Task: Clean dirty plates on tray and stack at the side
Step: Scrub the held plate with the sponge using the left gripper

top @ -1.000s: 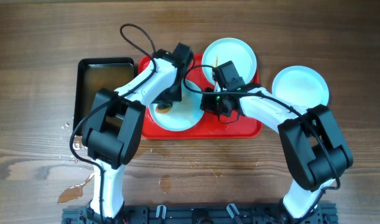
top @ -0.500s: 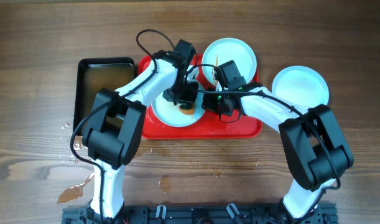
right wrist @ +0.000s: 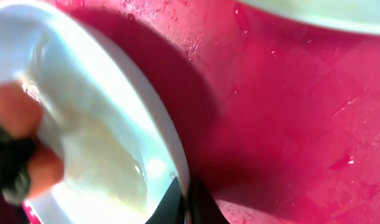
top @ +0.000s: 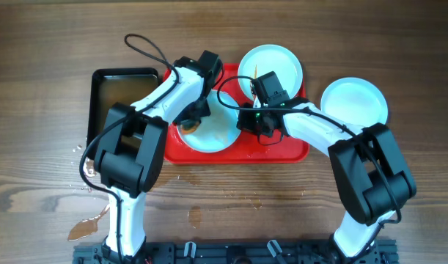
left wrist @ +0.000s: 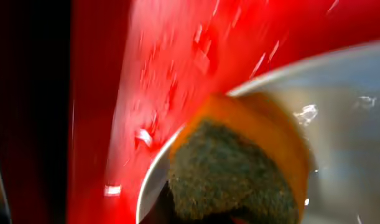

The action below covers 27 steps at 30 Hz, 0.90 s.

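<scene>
- Three plates are showing overhead. A wet plate is lying on the left half of the red tray. A faintly streaked plate is overhanging the tray's far rim. A third plate is resting on the table, right of the tray.
- One black tray of brownish water is sitting just left of the red one.
- Both arms are reaching away and inward over the red tray.
- The left gripper is clenching one sponge against the wet plate's left side.
- The right gripper is pinching that plate's right rim.
- The left wrist view is showing the sponge close up, dark scouring face and orange edge, right at the plate's rim.
- The right wrist view is showing the fingers closed on the rim, which the arm is hiding overhead.
</scene>
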Tool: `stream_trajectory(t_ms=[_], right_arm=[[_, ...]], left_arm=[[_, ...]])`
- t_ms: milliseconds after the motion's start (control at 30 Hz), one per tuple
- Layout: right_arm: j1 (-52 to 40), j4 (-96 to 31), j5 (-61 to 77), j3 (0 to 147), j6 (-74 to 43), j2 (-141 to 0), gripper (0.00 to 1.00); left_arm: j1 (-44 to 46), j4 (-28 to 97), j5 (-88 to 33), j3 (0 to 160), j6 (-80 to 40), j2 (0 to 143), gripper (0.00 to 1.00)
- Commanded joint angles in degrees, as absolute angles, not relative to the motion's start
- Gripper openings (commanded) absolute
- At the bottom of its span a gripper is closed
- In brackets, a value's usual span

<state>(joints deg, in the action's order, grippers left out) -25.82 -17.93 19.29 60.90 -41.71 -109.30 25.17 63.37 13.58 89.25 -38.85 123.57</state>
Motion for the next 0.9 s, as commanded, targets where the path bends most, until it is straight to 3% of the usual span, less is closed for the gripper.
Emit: stream_trajectory(t_ms=[0, 133, 267, 367, 467, 633, 867], right_arm=[[-25.69, -17.69, 19.55, 61.60, -41.95, -110.28, 0.04], [-25.69, -17.58, 19.55, 61.60, -41.98, -110.28, 0.04], [-25.69, -17.63, 19.55, 61.60, -41.98, -110.28, 0.04], [-25.69, -17.80, 19.57, 61.60, -41.98, -110.28, 0.04], [-25.69, -17.82, 19.55, 61.60, -41.98, -110.28, 0.04], [-25.69, -17.85, 19.55, 61.60, -41.95, -110.28, 0.04], [-25.69, -17.80, 19.55, 61.60, -41.95, -110.28, 0.04]], left_arm=[[25.98, 66.52, -1.10, 87.96, -32.56, 125.60, 0.04], [28.12, 65.63, -16.78, 87.96, -21.67, 125.60, 0.04], [30.68, 59.79, -17.19, 87.96, -19.90, 125.60, 0.04], [31.29, 54.15, -11.20, 87.96, -21.96, 125.60, 0.04], [30.98, 49.78, 5.89, 87.96, -29.98, 125.60, 0.04], [29.26, 47.88, 22.68, 87.96, -38.00, 125.60, 0.04], [24.34, 56.86, 19.27, 87.96, -42.68, 125.60, 0.04]])
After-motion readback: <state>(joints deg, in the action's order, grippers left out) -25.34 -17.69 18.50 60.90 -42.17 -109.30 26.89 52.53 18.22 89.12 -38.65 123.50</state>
